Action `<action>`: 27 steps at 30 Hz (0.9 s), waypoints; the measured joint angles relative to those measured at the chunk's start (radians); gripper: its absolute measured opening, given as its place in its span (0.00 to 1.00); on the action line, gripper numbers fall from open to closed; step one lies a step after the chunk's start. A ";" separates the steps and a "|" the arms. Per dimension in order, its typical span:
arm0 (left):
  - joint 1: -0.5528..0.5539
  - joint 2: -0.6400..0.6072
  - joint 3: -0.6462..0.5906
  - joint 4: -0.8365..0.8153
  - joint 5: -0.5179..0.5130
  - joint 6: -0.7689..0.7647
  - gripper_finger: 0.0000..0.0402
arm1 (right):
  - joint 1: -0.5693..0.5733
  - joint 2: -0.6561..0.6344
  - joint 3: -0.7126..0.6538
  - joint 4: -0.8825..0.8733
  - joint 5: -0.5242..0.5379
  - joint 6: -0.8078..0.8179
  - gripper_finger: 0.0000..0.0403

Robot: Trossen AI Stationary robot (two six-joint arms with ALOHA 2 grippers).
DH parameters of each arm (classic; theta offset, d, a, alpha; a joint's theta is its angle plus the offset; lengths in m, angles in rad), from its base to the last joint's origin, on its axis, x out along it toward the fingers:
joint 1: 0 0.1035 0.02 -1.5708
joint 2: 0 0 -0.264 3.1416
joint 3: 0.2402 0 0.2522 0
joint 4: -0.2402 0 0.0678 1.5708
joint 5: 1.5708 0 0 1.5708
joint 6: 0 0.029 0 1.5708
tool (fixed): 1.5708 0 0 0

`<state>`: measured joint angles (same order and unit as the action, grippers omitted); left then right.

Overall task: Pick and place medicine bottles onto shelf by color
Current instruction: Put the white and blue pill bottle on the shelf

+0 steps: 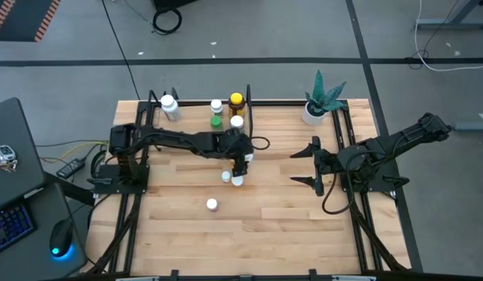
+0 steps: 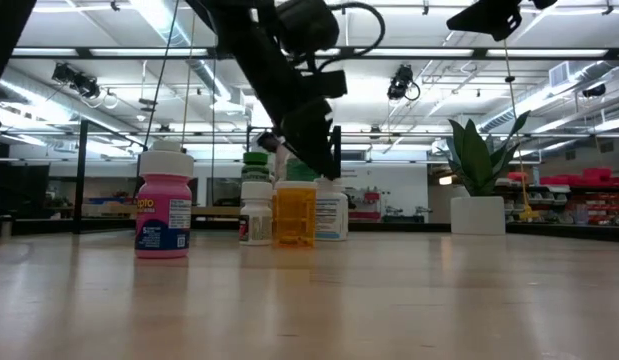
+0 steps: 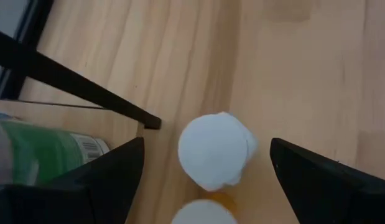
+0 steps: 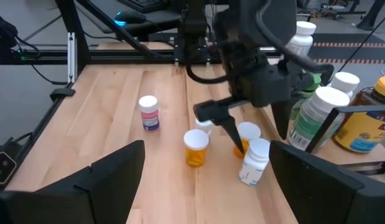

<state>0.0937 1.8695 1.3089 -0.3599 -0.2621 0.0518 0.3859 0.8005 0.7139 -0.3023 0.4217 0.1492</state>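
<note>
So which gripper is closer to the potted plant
Right. The right gripper sits open just in front of the potted plant; the left gripper hovers over bottles mid-table, farther away.

Two matte black jointed robot arms, bulky housings, loose black cables.
Left black six-joint arm [image 1: 179, 142]: chunky dark segments, boxy black base block, thin black cable looping off the wrist; its black two-finger left end effector [image 1: 241, 165] has flat, wedge-shaped dark fingers [image 3: 108, 180] with straight edges. In the low view its wrist housing is rounded and glossy black with a curved cable above it. Right black six-joint arm [image 1: 397, 140]: same dark finish, rounded elbow housing, black cable drooping in a loop under the wrist; the black right end effector [image 1: 310, 166] carries two pointed, tapering fingers.
</note>
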 joint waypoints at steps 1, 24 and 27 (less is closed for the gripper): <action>0.004 0.001 -0.002 -0.004 0.000 -0.006 0.87 | 0.000 0.000 0.000 0.000 0.000 0.004 0.87; 0.014 0.064 -0.025 0.077 0.038 -0.120 0.78 | 0.014 0.001 0.000 0.002 0.001 0.007 0.87; 0.016 0.064 -0.025 0.080 0.039 -0.125 0.71 | 0.014 0.001 0.000 0.002 0.002 0.006 0.87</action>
<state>0.1093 1.9339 1.2839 -0.2802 -0.2234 -0.0728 0.4004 0.8013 0.7143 -0.3004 0.4236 0.1555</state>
